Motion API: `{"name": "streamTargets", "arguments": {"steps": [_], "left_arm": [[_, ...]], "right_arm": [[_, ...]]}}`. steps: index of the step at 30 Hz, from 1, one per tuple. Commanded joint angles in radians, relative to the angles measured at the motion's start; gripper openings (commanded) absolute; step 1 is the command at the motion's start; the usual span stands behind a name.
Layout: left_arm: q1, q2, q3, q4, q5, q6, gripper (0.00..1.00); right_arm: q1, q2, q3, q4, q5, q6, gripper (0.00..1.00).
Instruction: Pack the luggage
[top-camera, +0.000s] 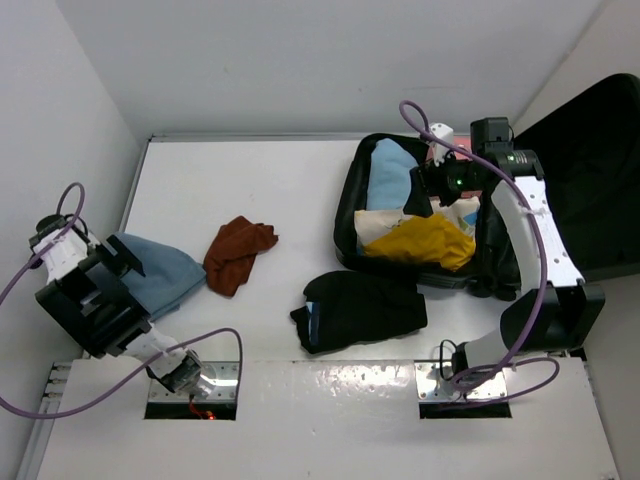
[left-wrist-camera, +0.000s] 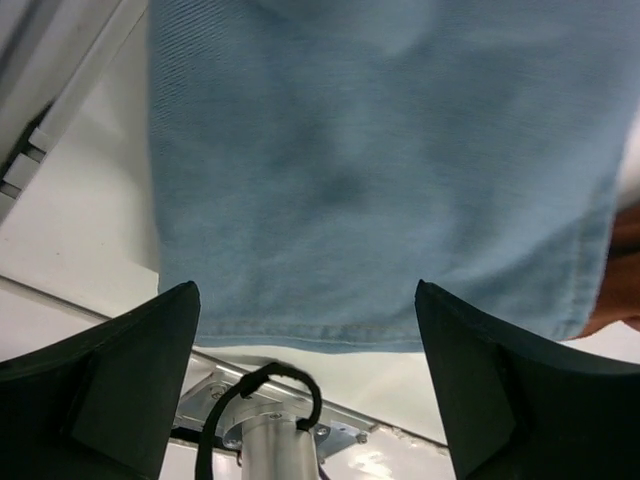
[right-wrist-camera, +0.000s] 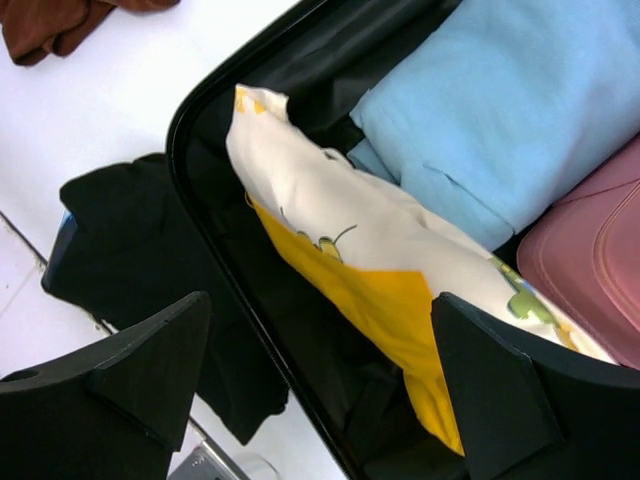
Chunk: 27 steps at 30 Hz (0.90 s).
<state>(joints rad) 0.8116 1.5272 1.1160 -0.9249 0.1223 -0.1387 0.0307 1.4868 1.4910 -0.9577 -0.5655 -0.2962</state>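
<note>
The blue cloth is found directly under the released left tool; the suitcase is seen well apart, at 3 o'clock in the top view. The right tool, likewise released, is held over it.

luggage: open, yellow garment inside | black garment: just beside | rust cloth: apart

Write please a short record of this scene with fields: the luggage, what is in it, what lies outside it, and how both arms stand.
luggage: open, partly filled
inside: light blue garment, cream and yellow garment, pink case
outside: black garment, rust-brown garment, blue garment
left arm: jaws open, over the blue garment's edge
right arm: jaws open, over the luggage's contents
</note>
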Motion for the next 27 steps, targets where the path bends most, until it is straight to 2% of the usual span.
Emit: {"name": "streamTargets", "arguments": {"steps": [1,11,19,23,25,26,27], "left_arm": [[0.057,0.065,-0.010,0.017,0.029,0.014,0.94],[0.064,0.177,-0.057,0.121,0.007,0.087,1.00],[0.064,0.243,-0.081,0.204,-0.021,0.159,1.00],[0.043,0.289,-0.071,0.238,-0.021,0.143,1.00],[-0.012,0.326,-0.059,0.251,-0.038,0.114,0.88],[-0.034,0.326,-0.059,0.251,-0.038,0.114,0.88],[-0.078,0.346,-0.048,0.251,-0.038,0.093,0.76]], "right_arm": [[0.009,0.013,0.078,-0.024,-0.019,-0.017,0.91],[0.020,0.073,0.164,-0.072,0.022,-0.021,0.91],[0.021,0.125,0.242,-0.128,0.039,-0.046,0.91],[0.024,0.136,0.247,-0.121,0.039,-0.043,0.91],[0.026,0.138,0.250,-0.121,0.042,-0.043,0.91],[0.026,0.141,0.250,-0.121,0.049,-0.044,0.90],[0.025,0.142,0.253,-0.121,0.050,-0.043,0.88]]}}
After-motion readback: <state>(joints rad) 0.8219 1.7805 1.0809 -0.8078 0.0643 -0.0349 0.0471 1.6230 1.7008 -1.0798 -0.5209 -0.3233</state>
